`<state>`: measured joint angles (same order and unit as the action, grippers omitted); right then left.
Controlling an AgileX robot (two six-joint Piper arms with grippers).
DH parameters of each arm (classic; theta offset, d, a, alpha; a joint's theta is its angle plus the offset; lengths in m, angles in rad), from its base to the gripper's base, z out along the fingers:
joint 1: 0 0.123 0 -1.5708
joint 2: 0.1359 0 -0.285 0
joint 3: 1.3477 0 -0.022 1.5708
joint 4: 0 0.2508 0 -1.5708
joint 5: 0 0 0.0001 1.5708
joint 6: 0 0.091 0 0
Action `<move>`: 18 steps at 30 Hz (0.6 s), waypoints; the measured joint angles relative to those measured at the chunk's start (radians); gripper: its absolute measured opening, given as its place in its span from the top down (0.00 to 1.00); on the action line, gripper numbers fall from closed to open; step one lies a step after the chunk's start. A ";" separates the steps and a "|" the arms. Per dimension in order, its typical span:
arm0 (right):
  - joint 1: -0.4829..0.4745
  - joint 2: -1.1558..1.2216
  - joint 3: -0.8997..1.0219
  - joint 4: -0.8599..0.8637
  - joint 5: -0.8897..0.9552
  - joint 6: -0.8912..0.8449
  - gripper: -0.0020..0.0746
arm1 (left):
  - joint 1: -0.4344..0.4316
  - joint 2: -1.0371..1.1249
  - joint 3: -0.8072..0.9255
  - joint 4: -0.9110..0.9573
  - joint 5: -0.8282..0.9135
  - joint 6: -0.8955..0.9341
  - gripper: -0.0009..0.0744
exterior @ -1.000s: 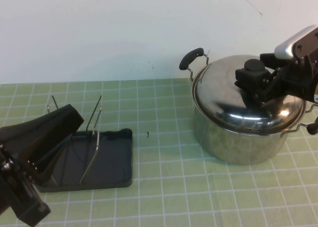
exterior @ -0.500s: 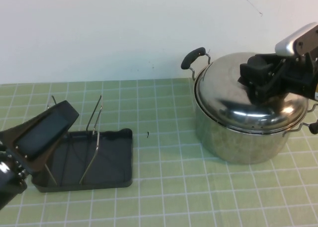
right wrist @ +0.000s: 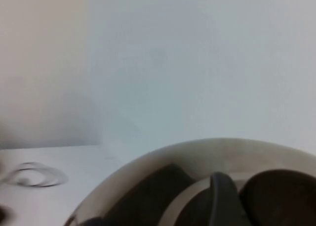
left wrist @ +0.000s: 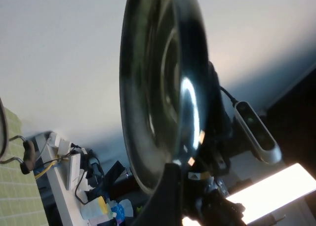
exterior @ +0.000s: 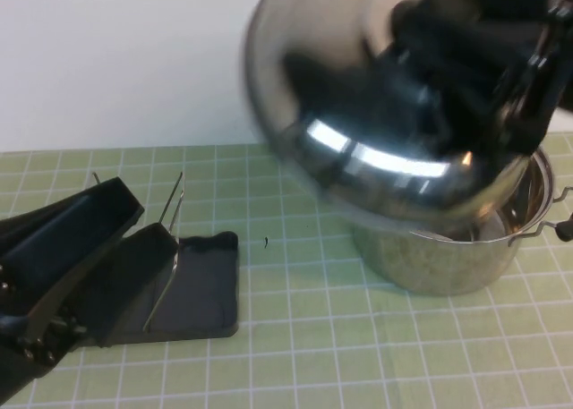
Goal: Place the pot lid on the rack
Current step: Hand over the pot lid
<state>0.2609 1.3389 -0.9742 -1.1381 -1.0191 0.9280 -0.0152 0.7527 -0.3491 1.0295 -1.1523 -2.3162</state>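
Note:
The pot lid (exterior: 358, 132) is lifted off the pot (exterior: 448, 252) and hangs tilted high above it, close to the high camera. My right gripper (exterior: 452, 42) is shut on the lid's black knob (right wrist: 284, 199); the lid's rim (right wrist: 217, 149) shows in the right wrist view. The left wrist view shows the lid (left wrist: 163, 87) at a slant. The rack (exterior: 208, 293), a dark grey tray with wire prongs (exterior: 170, 221), sits at the left. My left gripper (exterior: 143, 225) hovers high over the rack's left part, open and empty.
The open steel pot stands at the right, its wire handle (exterior: 562, 223) sticking out to the right edge. A white wall runs along the back. Green gridded mat (exterior: 295, 337) lies bare between the rack and the pot.
My right gripper has lifted the lid off the pot, up and to the left towards the camera. My left gripper has opened and shifted over the rack.

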 joint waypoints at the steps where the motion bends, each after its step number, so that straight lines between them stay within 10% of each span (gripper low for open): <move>1: 0.031 -0.008 0.000 -0.020 -0.005 0.031 0.52 | 0.000 0.000 0.000 0.002 0.000 0.000 0.10; 12: 0.404 -0.006 0.000 -0.053 0.137 0.047 0.52 | 0.000 0.000 0.000 0.002 0.008 0.034 0.11; 18: 0.440 0.029 0.000 -0.006 0.146 -0.012 0.52 | 0.000 0.000 0.000 0.004 0.001 0.071 0.46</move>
<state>0.7006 1.3676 -0.9742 -1.1437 -0.8729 0.9157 -0.0152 0.7527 -0.3491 1.0332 -1.1512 -2.2449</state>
